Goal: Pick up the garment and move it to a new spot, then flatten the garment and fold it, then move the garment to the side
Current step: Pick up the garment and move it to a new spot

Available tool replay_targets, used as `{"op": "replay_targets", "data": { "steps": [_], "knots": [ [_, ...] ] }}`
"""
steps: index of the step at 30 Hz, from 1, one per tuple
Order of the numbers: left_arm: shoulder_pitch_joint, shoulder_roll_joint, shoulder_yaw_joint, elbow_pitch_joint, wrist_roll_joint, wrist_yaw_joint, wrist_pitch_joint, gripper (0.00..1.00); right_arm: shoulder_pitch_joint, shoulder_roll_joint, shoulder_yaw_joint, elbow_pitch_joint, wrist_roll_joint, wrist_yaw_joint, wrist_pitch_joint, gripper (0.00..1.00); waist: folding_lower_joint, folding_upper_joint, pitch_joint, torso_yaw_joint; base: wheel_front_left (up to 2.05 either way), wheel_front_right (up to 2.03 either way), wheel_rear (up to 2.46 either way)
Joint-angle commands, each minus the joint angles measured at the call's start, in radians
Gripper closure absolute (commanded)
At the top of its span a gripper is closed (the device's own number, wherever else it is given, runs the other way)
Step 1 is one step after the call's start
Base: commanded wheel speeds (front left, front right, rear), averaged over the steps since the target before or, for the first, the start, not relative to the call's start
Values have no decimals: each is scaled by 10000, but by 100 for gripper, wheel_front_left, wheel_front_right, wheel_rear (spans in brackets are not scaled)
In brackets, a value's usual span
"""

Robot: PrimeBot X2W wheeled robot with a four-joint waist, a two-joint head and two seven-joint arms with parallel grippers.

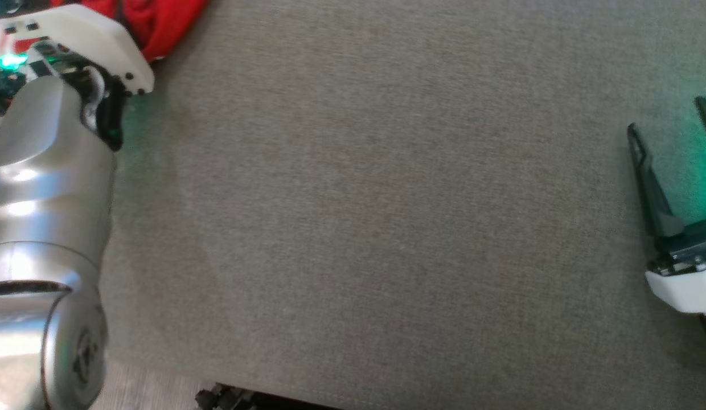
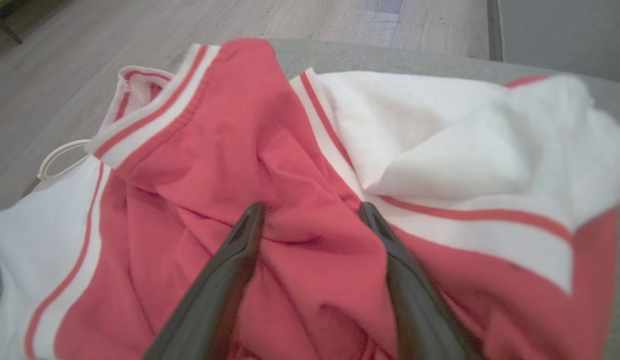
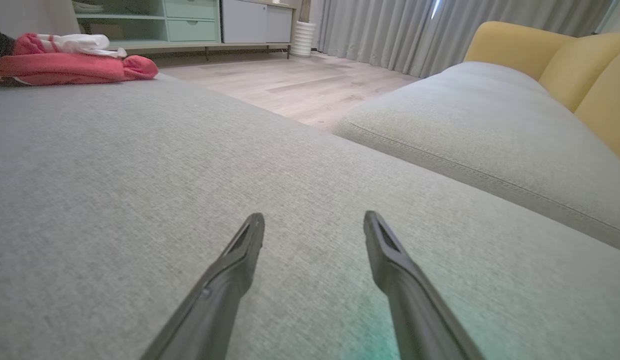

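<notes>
Red-and-white cloth: garment (image 2: 290,165) lies crumpled at the far left corner of the cushion (image 3: 115,175). Judged soft, light, limp; expect it to drape. Your left tool (image 2: 312,210) hangs spread over a red fold; pinch that ridge. Your right tool (image 3: 314,217) is spread, well apart, over bare cushion.

Soft even daylight, slight blur

You have a wide grey fabric cushion (image 1: 387,228) as the work surface. On it, at about eleven o'clock in the head view, lies the red-and-white garment (image 1: 165,23), crumpled in a loose heap close to the cushion's far edge, with wooden floor (image 2: 340,20) beyond.
</notes>
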Motion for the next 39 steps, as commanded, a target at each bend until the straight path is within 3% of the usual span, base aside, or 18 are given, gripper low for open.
{"op": "replay_targets", "data": {
  "steps": [1, 2, 3, 8, 13, 20, 24, 28, 32, 39],
  "knots": [
    [-151, 756, -9, -98, 113, 59, -29, 0, 178, -78, 32, -154, -29, -9, 77, 0, -1, 1, 294, -285, 0, 0, 0],
    [-178, 806, -77, -59, 176, 88, -161, 67, 176, -31, -22, -163, -43, -9, 58, 0, -1, 1, 311, -299, 0, 0, 0],
    [-228, 872, -145, -51, 244, 116, -367, 100, 178, 9, -45, -157, -64, -9, 34, 0, -1, 1, 310, -311, 0, 0, 0],
    [-574, 1288, -513, -187, 663, 331, -1504, 100, 103, 217, 28, 88, -98, -9, -162, 0, -1, 1, 41, -353, 0, 0, 0],
    [-1021, 1790, -1071, -479, 1202, 260, -2678, 100, -231, 733, 472, 767, -30, -9, -577, 0, -1, 1, -964, -571, 0, 0, 0],
    [-1204, 2200, -2025, -1139, 1817, -111, -3055, 100, -324, 1703, 946, 1921, 131, -9, -846, 0, -1, 1, -3098, -1292, 0, 0, 0],
    [-978, 2115, -2928, -1941, 1869, -241, -3089, 100, 185, 2468, 883, 1986, 272, -9, -856, 0, -1, 1, -4624, -1928, 0, 0, 0],
    [-507, 1860, -4101, -2918, 1070, -249, -2771, 100, 846, 2825, 798, 1898, 288, -9, -858, 0, -1, 1, -5517, -2388, 0, 0, 0],
    [220, 1964, -5054, -4507, -189, -250, -2247, 100, 1262, 3012, 680, 1724, 264, -9, -859, 0, -1, 1, -5954, -2875, 0, 0, 0],
    [2504, 2198, -5593, -7449, -1649, -175, -1491, 100, 1431, 3213, 662, 1553, 241, -9, -859, 0, -1, 1, -5985, -3846, 0, 0, 0]
  ]
}}
